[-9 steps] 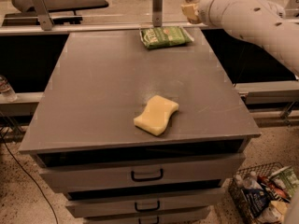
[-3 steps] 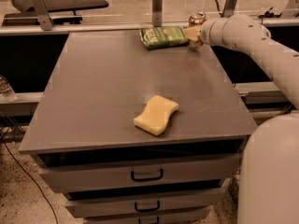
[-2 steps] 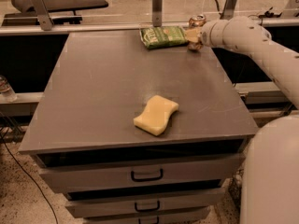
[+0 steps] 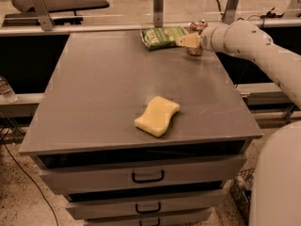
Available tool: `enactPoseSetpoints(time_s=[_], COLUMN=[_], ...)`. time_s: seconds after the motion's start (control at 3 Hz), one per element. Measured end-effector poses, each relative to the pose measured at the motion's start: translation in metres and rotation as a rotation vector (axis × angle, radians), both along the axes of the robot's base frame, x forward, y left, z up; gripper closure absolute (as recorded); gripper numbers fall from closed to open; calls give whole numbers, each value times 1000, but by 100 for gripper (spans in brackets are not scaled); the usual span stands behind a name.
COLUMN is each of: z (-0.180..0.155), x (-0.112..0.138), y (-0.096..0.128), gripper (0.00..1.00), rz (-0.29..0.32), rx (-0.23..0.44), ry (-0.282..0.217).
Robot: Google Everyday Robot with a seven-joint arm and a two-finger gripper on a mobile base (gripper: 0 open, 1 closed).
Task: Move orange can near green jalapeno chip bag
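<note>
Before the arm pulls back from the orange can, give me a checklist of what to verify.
1. Orange can upright on the table, far right: ok.
2. Orange can close beside green jalapeno chip bag: ok.
3. Gripper at the can; whether it grips it: no, it is open.
4. Can inside the table's right edge: ok, though close.
5. Sponge near the front, away from the arm: ok.

Dim amber light (tool point(image 4: 188, 42) back-right)

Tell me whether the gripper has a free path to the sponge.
Likely yes: the gripper sits by the orange can at the back, and only bare table lies between it and the sponge.
</note>
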State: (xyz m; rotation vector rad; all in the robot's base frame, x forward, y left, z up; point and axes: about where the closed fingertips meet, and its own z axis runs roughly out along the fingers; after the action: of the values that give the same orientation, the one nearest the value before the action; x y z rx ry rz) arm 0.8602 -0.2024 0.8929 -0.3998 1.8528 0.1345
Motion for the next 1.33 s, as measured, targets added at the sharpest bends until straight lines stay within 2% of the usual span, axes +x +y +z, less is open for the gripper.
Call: enactPoseSetpoints(time_s=[0.33,0.67,1.0,1.33], z=[8,35,95,137], x=[-2,-11,-48,-93], y=[0,-19,-59,-98], gripper=[0,0,0,0], rz=[4,-9,-6,20], rx=[5,-8,-7,41], ry=[-20,-77,-164,-233])
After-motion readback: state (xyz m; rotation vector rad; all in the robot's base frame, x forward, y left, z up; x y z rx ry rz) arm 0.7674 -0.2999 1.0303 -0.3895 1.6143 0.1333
